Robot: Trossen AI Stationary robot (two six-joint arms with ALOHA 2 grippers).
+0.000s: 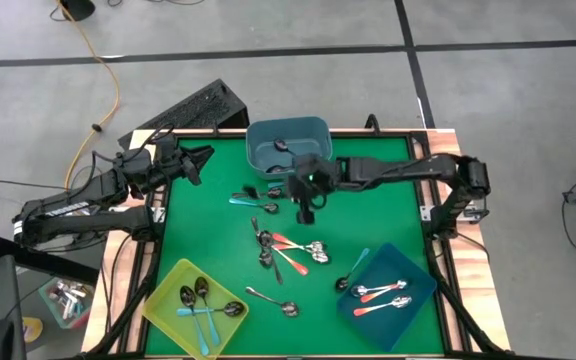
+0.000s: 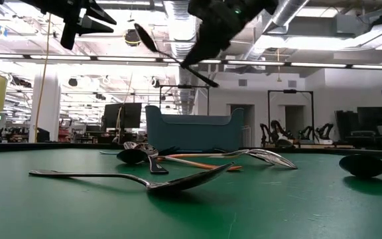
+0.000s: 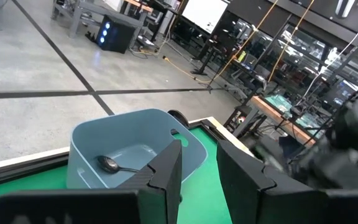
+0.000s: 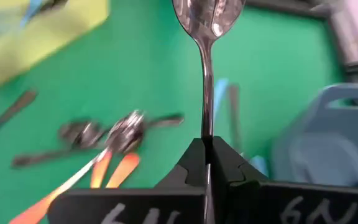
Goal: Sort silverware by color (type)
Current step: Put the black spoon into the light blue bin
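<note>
My right gripper [image 1: 306, 203] hangs over the green mat just in front of the grey-blue bin [image 1: 288, 143], shut on a plain metal spoon [image 4: 207, 74]. One dark spoon [image 3: 109, 164] lies in that bin. My left gripper [image 1: 200, 160] waits open and with nothing in it at the far left corner. The yellow bin [image 1: 173, 285] holds teal spoons. In the dark blue bin [image 1: 408, 265] lie orange-handled ones. More spoons lie flat on the mat: a crossed cluster [image 1: 286, 250] at the centre and teal ones [image 1: 251, 201] near the grey-blue bin. My right gripper pinches the metal spoon's thin handle [image 4: 207, 130] between its two fingers. The fingers slant down from the table's right side. The bowl [image 4: 209, 15] sticks out ahead of the fingertips. The spoon is lifted clear of the mat and tilted, bowl [image 2: 144, 36] high and handle end [image 2: 211, 83] low.
A single plain spoon [image 1: 273, 300] lies between the yellow and dark blue bins, and a teal one [image 1: 353, 268] lies by the dark blue bin. A black case [image 1: 193, 110] sits beyond the far left corner. The mat's near middle has free room.
</note>
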